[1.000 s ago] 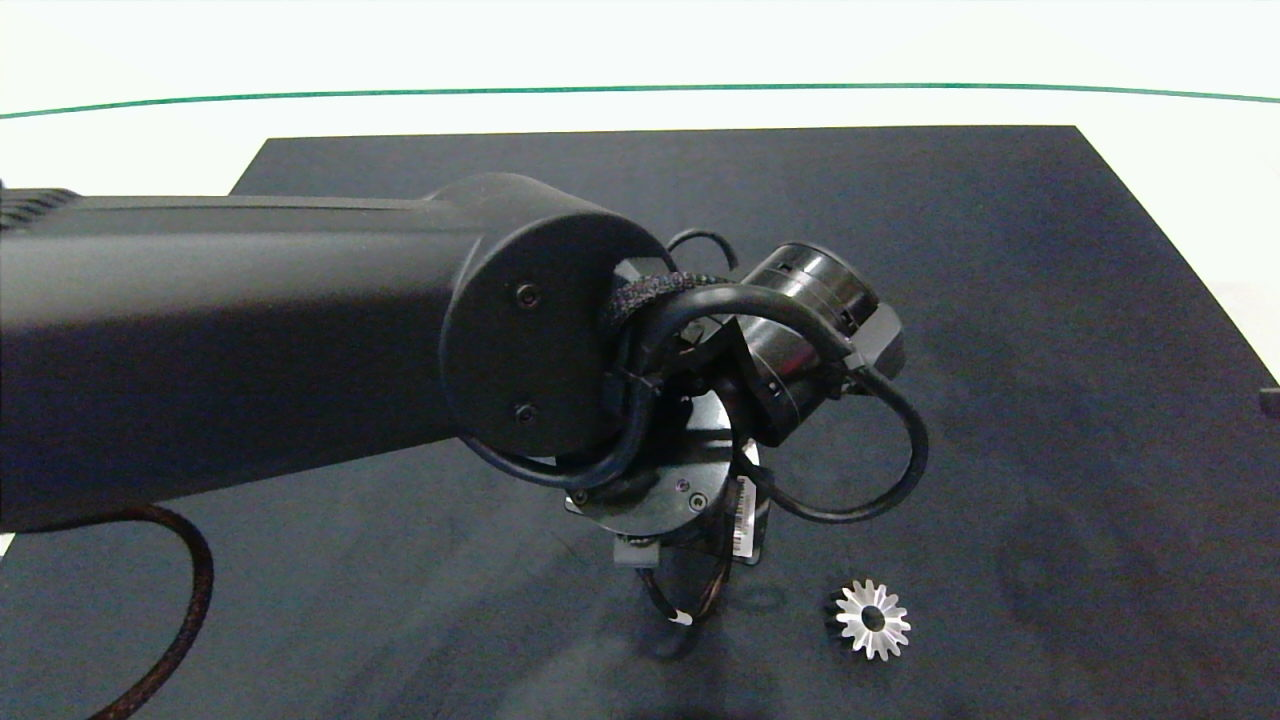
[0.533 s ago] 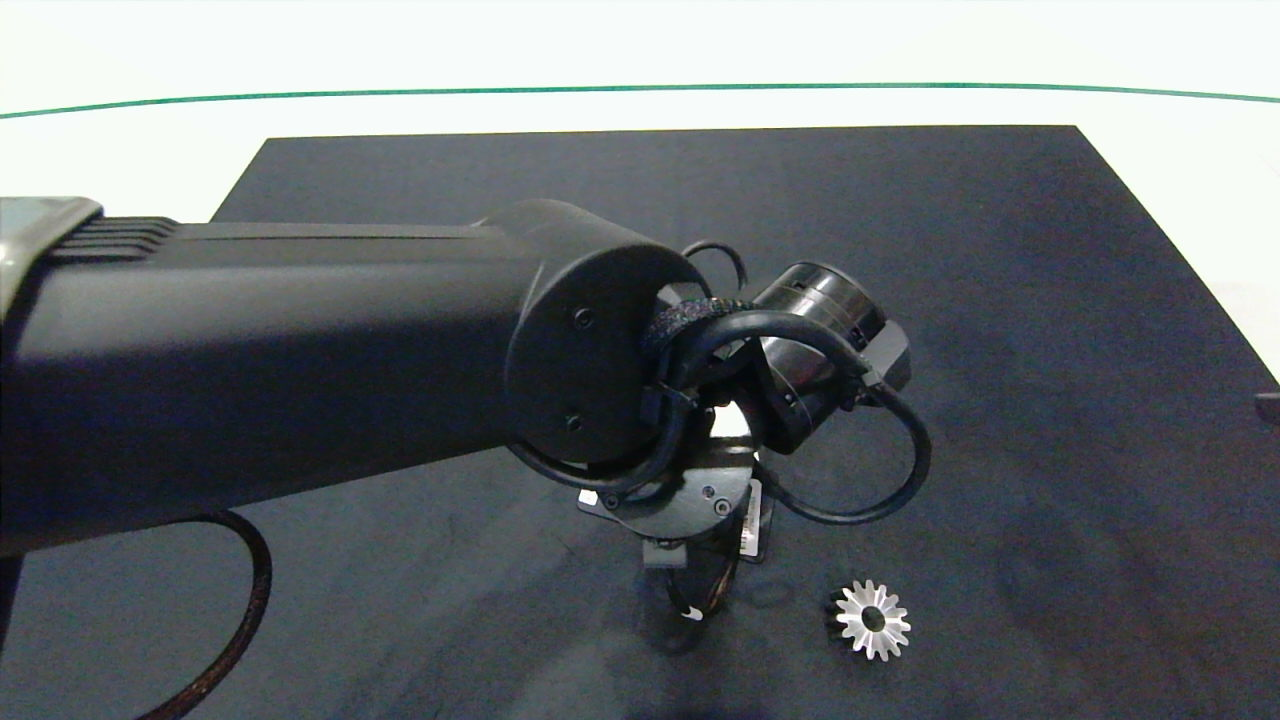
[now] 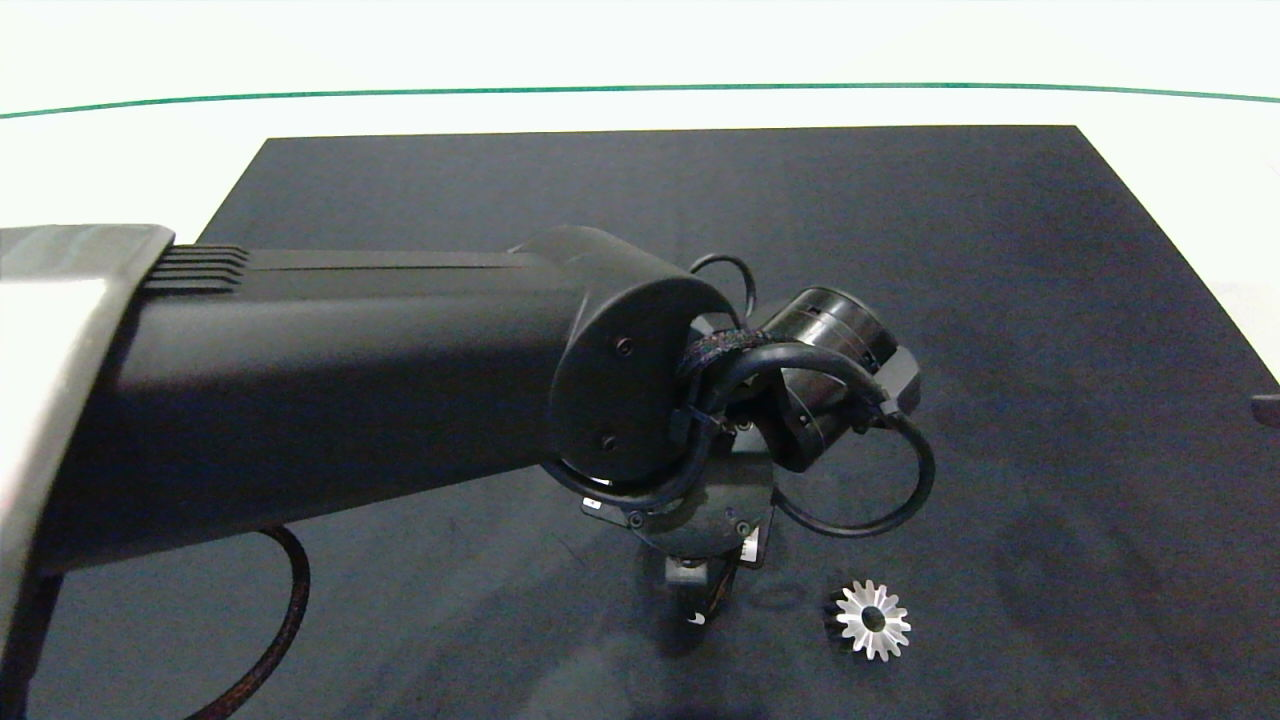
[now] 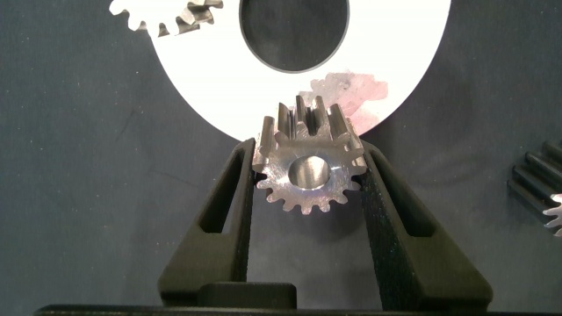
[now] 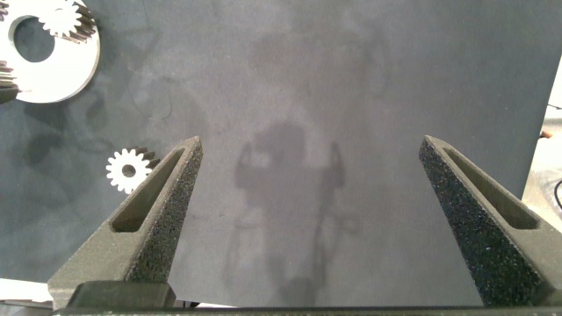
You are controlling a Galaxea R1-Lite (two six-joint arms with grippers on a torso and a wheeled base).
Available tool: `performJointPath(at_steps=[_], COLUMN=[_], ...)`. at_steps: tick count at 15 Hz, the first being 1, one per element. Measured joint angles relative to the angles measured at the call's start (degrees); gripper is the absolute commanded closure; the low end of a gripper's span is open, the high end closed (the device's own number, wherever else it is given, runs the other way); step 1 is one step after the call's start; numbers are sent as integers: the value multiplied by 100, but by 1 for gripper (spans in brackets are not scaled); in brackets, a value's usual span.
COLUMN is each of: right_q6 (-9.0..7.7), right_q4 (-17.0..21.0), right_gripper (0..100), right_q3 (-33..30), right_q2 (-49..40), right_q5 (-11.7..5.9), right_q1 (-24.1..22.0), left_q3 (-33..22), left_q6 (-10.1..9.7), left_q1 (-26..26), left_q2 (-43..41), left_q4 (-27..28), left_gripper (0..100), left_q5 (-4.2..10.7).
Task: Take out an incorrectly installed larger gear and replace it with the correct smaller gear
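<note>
In the left wrist view my left gripper (image 4: 309, 154) is shut on the smaller gear (image 4: 307, 171), a blunt-toothed silver gear held on edge with its bore facing the camera. It hangs over the near rim of a white round plate (image 4: 202, 79) with a large centre hole. The larger gear (image 3: 872, 620), starburst-toothed, lies flat on the dark mat to the right of the left wrist (image 3: 700, 500), which hides the gripper from above. That gear also shows as the larger gear (image 5: 130, 168) and the larger gear (image 4: 544, 189). My right gripper (image 5: 309, 145) hangs open over bare mat.
Another small gear (image 4: 167, 13) sits on the plate's far side, also seen as a small gear (image 5: 66, 16) on the plate (image 5: 53, 75). The dark mat (image 3: 1000, 300) covers a white table. A sliver of the right arm (image 3: 1268, 408) shows at the right edge.
The left arm has pushed further right and toward the table's near edge, its wrist dropping lower. The larger gear on the mat has not moved.
</note>
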Motion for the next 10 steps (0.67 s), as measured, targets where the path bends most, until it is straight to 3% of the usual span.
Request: performJointPath(at_steps=[10], right_q6=[2], right_q4=[0], right_gripper=[0], right_q3=[0], right_q2=[17], right_q5=[41], right_q1=[0], left_q3=[-82], left_q6=[-10], left_q1=[-12], left_q2=[182], left_q4=[0], left_gripper=[84], left_q5=[-1])
